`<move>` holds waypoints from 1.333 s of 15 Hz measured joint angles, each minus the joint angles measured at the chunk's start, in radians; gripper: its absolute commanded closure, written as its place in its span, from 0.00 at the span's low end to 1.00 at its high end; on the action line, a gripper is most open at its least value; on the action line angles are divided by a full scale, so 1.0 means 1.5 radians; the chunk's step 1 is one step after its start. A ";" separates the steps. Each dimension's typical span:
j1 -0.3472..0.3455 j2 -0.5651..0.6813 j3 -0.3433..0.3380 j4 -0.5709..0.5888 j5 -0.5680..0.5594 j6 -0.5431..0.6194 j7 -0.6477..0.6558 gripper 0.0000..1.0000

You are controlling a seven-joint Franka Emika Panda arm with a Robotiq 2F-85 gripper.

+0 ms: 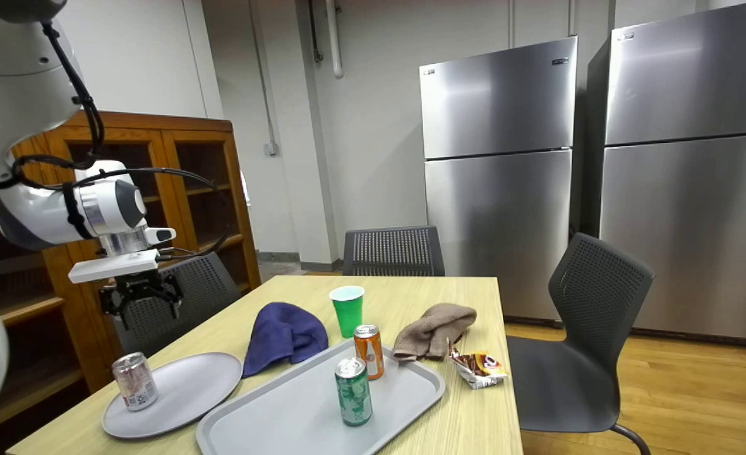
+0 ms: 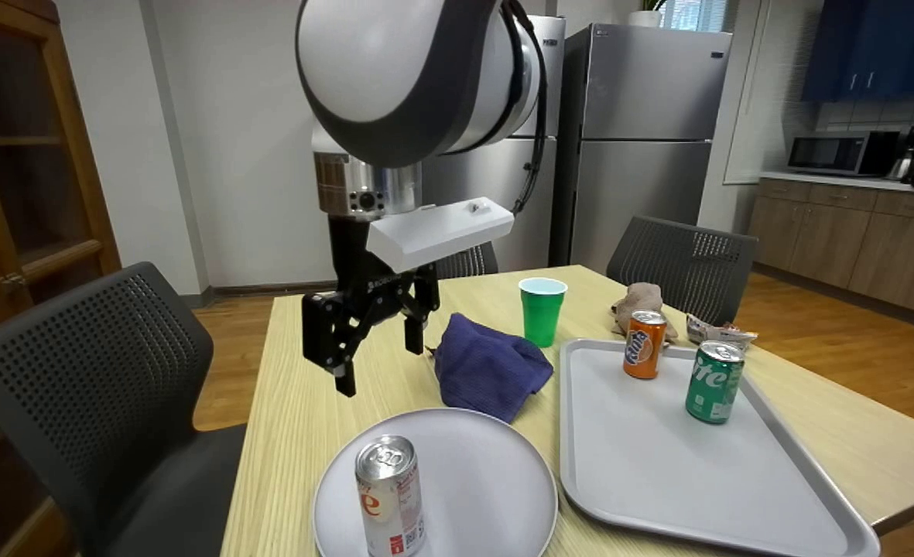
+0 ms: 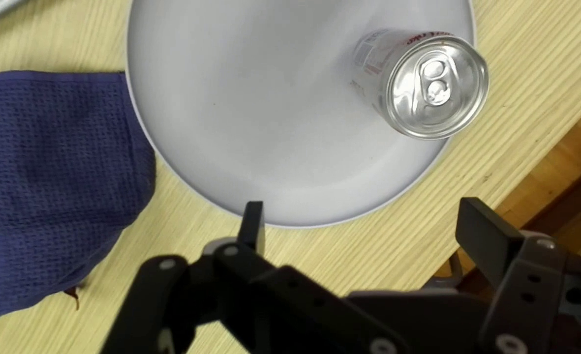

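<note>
Currently, gripper (image 3: 361,221) hangs empty, spread wide. Wrist view: Diet Coke can (image 3: 425,86) stands at three o'clock on gray plate (image 3: 251,118), likely steady since plate lies flat; navy towel (image 3: 59,187) beside plate at eight.

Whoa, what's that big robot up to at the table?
The robot arm isn't holding anything at the moment: its jaws hang wide open in the air, touching nothing. Down on the table, a pale can stands on the grey plate, off to one side of it. A crumpled blue cloth lies by the plate. An orange can and a green can stand on the tray.
</note>
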 measured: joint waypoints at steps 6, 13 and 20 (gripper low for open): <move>0.000 0.030 0.023 0.002 0.015 0.000 -0.071 0.00; 0.000 0.055 0.027 0.000 0.015 -0.010 -0.118 0.00; 0.001 0.074 0.030 -0.001 0.015 -0.031 -0.163 0.00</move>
